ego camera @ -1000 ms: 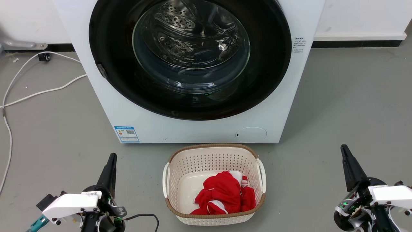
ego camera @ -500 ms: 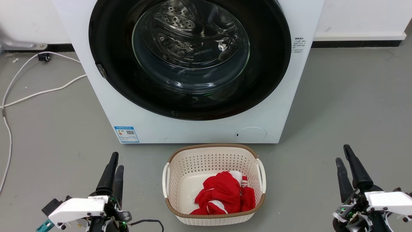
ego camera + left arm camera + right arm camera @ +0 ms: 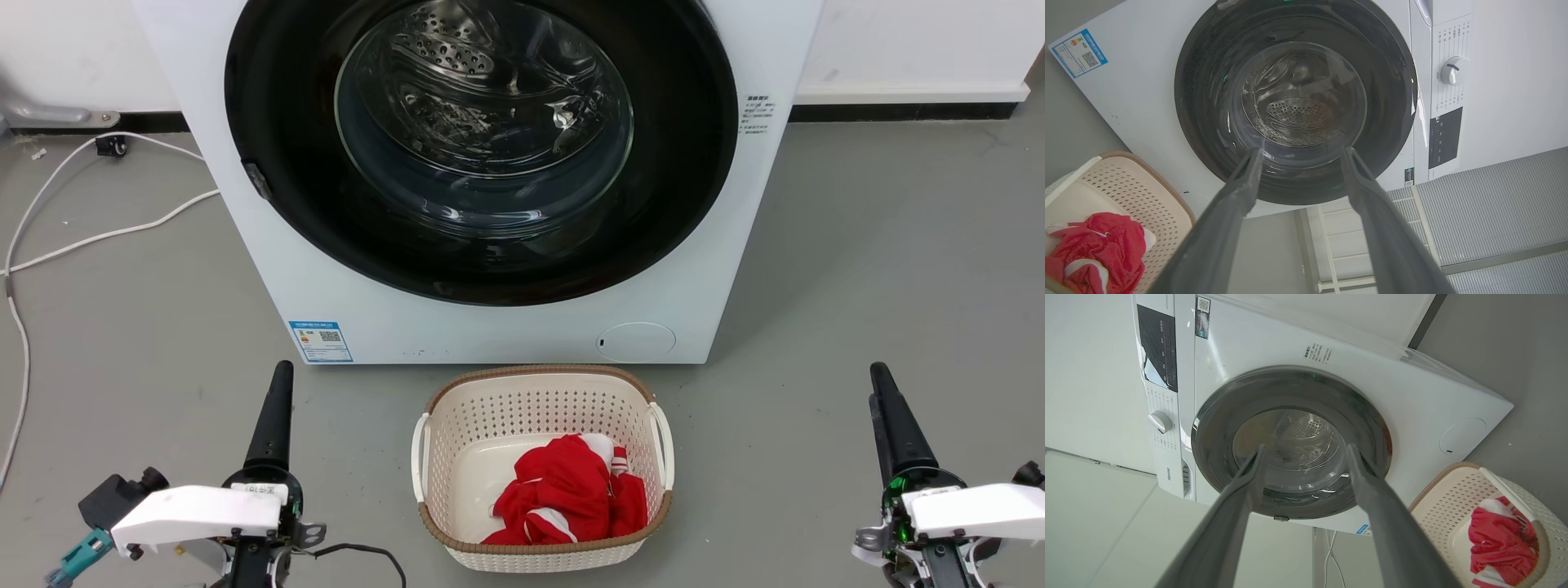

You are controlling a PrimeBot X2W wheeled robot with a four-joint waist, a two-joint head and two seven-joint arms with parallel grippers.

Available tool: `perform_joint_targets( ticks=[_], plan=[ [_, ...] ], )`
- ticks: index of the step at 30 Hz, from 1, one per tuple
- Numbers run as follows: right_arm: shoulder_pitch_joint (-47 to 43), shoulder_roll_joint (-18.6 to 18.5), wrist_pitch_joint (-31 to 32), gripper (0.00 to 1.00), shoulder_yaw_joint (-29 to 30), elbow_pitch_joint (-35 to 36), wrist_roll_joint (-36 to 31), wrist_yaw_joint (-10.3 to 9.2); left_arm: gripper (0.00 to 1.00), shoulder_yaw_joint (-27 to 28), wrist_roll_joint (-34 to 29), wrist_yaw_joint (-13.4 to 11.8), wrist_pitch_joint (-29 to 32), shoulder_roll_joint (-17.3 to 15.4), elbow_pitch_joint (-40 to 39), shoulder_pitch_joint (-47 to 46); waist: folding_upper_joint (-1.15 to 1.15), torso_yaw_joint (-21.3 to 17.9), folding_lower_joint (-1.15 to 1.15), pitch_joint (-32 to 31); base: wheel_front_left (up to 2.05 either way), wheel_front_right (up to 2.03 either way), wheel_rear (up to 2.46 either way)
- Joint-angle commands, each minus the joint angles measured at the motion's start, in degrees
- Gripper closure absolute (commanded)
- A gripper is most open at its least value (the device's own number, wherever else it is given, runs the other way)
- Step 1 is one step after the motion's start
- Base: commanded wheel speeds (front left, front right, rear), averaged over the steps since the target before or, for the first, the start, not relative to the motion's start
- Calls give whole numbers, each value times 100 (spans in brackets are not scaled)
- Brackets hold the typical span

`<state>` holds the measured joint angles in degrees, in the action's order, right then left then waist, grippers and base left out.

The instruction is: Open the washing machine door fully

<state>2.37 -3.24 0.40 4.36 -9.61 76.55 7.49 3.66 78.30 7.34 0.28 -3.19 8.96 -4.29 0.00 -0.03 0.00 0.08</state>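
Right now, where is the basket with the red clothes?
In the head view, the basket sits on the floor at the bottom middle, just in front of the washing machine.

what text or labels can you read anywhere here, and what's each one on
"Hisense": on the lower end of the washing machine control strip, sideways in the right wrist view.
Blue label sticker, low on the front: QR code and print, too small to read.
Grey printed lines beside the washing machine door: too small.
Black display panel and markings round the dial: blurred.
QR sticker: unreadable.
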Motion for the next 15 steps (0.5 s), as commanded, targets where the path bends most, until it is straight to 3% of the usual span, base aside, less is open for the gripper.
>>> perform_joint_targets(
  ticks=[1,15],
  plan=[
    [62,-6,-53,0,-24,166,-287,0,0,2,-262,9,-57,-29,-177,-47,0,-4,0,0,0,0,0],
    [-71,3,-356,0,-165,512,-2442,0,0,-28,-2344,12,-357,-38,-466,73,0,-22,0,-9,0,0,0]
  ],
)
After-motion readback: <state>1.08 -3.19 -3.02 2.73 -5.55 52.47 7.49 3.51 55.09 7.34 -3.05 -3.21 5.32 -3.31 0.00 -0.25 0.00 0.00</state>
